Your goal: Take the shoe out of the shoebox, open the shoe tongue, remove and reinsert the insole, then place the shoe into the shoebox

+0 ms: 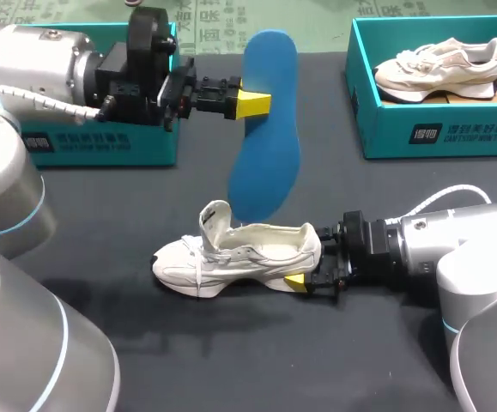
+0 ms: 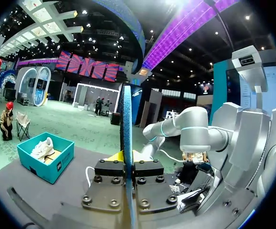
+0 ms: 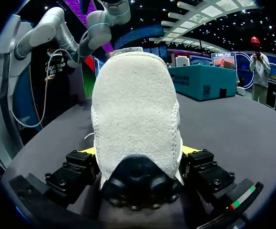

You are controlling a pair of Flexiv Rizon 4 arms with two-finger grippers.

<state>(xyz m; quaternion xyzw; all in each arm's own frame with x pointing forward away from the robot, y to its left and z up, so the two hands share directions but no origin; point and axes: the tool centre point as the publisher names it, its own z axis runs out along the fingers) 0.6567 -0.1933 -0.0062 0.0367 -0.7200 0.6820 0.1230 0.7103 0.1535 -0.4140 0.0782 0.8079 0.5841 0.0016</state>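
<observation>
Insole [image 1: 265,129], blue, thin and probably floppy, hangs just above the white shoe [image 1: 239,253], pinched mid-edge by the left gripper [image 1: 255,104], while the right gripper [image 1: 311,266] clamps that shoe's heel.

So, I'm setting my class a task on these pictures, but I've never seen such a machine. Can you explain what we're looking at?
It is a robot with two arms at a table. One picture looks down from above; the other two come from a camera on each wrist. The left gripper holds a blue insole up in the air. The right gripper grips the heel of a white shoe standing on the table. Behind are a left box and a right box, which holds a second shoe.
</observation>
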